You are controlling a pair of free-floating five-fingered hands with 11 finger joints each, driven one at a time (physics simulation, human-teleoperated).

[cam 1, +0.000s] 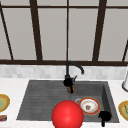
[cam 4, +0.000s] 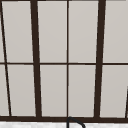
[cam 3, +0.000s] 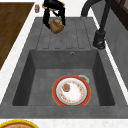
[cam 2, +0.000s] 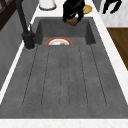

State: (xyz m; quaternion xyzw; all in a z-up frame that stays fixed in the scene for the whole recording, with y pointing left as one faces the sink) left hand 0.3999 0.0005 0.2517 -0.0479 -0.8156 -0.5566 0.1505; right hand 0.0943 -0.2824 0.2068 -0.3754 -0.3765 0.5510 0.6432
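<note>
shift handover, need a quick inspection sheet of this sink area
surface: grey sink with a ribbed drainboard, set in a white counter
job's things: brown lump held in the air over the sink; red-rimmed plate in the basin
clutter: red ball at the front; yellow plate and small can on the left
hands: left hand curled round the lump; right hand idle at the front right corner
cables: nothing seen
surroundings: black faucet, window

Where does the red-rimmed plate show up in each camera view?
Front view: plate in the basin, lower right, beside the red ball.
Left side view: upper middle, at the basin's near edge.
Right side view: lower middle, on the basin floor.
Upper view: window panes.
Shared landmark: the black faucet.
</note>
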